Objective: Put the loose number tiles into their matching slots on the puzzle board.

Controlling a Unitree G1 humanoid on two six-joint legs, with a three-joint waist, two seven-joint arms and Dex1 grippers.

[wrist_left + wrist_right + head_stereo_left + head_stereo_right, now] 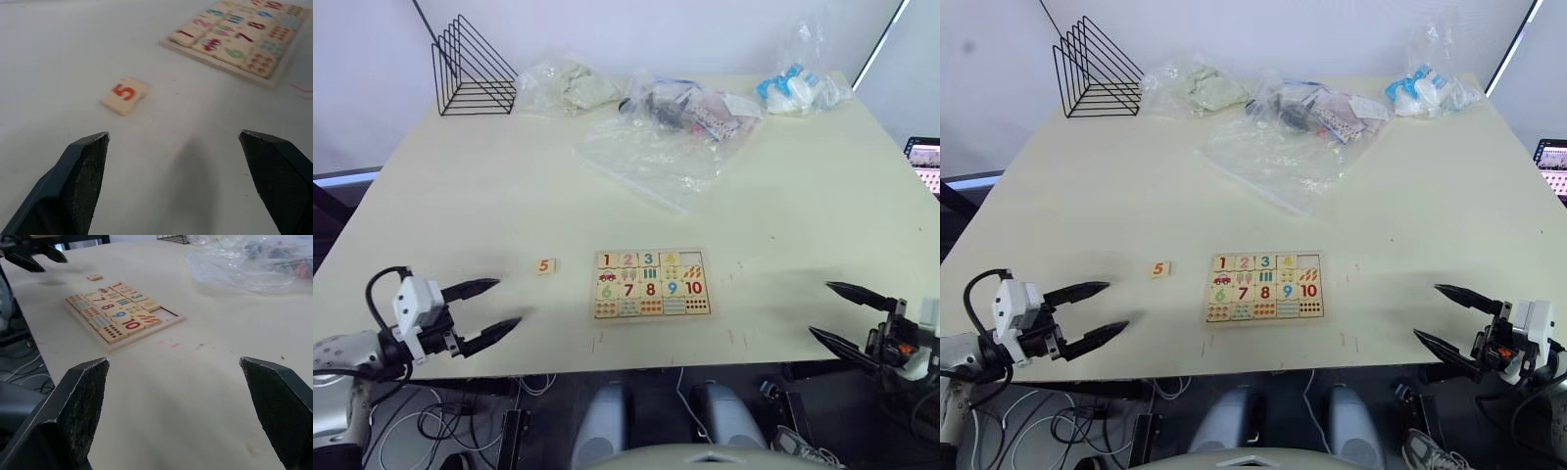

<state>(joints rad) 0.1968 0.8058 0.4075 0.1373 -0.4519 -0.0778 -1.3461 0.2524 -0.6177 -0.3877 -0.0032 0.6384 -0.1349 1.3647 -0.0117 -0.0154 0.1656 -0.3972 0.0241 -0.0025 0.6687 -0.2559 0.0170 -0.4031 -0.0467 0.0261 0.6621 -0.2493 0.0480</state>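
While the head views look down over a pale desk point(460, 196), the puzzle board point(652, 284) lies near its front edge, a little right of centre. Its rows are filled with number tiles except for one bare slot point(1308, 261) at the far right corner. A loose tile marked 5 point(545, 265) rests flat on the desk just left of the board, apart from it. The left pincer point(492, 306) hovers over the near left corner of the desk, its two black fingers spread wide and holding nothing. The right pincer point(835, 313) hangs at the near right edge, likewise spread wide and empty. Along the far side stand a black wire rack point(470, 69) on the left, then several clear plastic bags point(656, 147) with small items inside, and a bag of blue and white pieces point(798, 90) at the far right.

In the left wrist view, the left pincer's fingertips point(88, 166) stand far apart above the bare desk, with the 5 tile beyond them and the board farther off to its right.

In the right wrist view, the right pincer's fingertips point(83, 396) are equally wide, well short of the board; the empty slot is visible at the board's corner nearest the plastic bags.
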